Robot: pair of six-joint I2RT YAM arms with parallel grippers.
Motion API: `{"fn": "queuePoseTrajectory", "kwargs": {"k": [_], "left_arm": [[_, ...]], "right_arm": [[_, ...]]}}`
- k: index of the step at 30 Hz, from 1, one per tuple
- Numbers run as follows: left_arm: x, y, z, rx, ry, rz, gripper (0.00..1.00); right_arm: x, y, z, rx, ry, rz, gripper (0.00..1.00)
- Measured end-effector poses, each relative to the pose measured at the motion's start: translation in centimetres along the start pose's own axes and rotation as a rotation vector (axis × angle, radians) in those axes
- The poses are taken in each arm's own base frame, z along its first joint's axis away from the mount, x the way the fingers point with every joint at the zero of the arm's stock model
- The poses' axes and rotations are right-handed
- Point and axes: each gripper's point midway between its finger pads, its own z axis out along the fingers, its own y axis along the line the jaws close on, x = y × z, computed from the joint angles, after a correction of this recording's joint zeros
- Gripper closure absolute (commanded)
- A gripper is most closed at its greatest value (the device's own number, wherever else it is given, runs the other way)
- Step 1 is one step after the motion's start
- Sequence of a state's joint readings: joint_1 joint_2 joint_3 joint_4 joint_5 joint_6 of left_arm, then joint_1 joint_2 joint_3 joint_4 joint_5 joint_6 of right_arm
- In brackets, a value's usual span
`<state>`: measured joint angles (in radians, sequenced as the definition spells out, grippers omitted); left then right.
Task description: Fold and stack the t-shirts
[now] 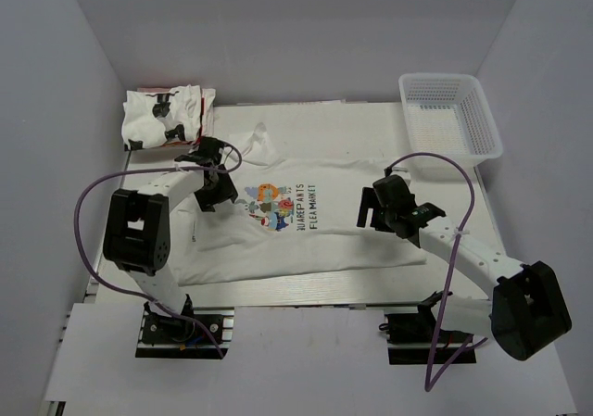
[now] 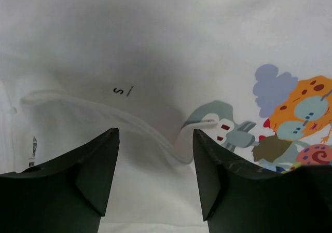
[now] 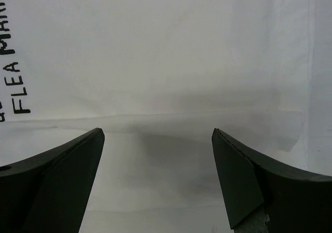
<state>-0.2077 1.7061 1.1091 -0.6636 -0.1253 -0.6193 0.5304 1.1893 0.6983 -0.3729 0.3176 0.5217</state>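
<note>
A white t-shirt (image 1: 315,240) with a colourful cartoon print and dark lettering lies spread flat on the table. My left gripper (image 1: 220,186) is open just above its collar end, beside the print; in the left wrist view the collar seam (image 2: 104,111) and the cartoon print (image 2: 295,124) show past the open left gripper (image 2: 155,139). My right gripper (image 1: 372,214) is open over the shirt's lower right part; the right wrist view shows plain cloth (image 3: 166,67) and lettering (image 3: 18,82) past the gripper (image 3: 158,137). Folded t-shirts (image 1: 165,117) with black and red prints lie at the back left.
A white plastic mesh basket (image 1: 450,119) stands at the back right. White walls close in the table on the left, back and right. Purple cables loop off both arms.
</note>
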Motion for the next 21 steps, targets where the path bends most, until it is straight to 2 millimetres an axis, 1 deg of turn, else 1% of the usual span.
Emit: {"fn": "queuePoseTrajectory", "kwargs": {"k": [2,5,6,8,9,11,13,15,18,21], "left_arm": [[-0.3,-0.3,0.5,-0.002,0.0,0.004,0.32],[0.0,-0.3,1.2,-0.013,0.014,0.013,0.35],[0.1,-0.3,1.4,-0.016,0.019,0.014,0.42],[0.1,-0.3,1.6,-0.018,0.023,0.015,0.53],[0.1,-0.3,1.6,-0.018,0.025,0.015,0.67],[0.0,-0.5,1.6,-0.012,0.025,0.015,0.86],[-0.1,-0.7,1.4,-0.001,0.021,0.019,1.0],[-0.3,-0.8,1.1,0.009,0.016,0.024,1.0],[-0.6,-1.5,0.0,0.045,-0.001,0.027,1.0],[-1.3,-3.0,-1.3,0.119,-0.039,0.051,1.0]], "right_arm": [[-0.1,-0.1,0.0,0.005,-0.003,0.002,0.1],[-0.1,-0.2,0.0,0.012,-0.006,0.002,0.1],[-0.1,-0.2,0.0,0.012,-0.007,0.002,0.1],[-0.1,-0.3,0.0,0.015,-0.008,0.002,0.1],[-0.1,-0.3,0.0,0.016,-0.008,0.003,0.1],[-0.1,-0.3,0.0,0.017,-0.007,0.003,0.1],[-0.1,-0.3,0.0,0.018,-0.008,0.005,0.1],[-0.1,-0.3,0.0,0.019,-0.008,0.006,0.1],[-0.1,-0.3,0.1,0.02,-0.007,0.006,0.1],[0.0,-0.4,0.2,0.022,-0.002,0.005,0.1]]}}
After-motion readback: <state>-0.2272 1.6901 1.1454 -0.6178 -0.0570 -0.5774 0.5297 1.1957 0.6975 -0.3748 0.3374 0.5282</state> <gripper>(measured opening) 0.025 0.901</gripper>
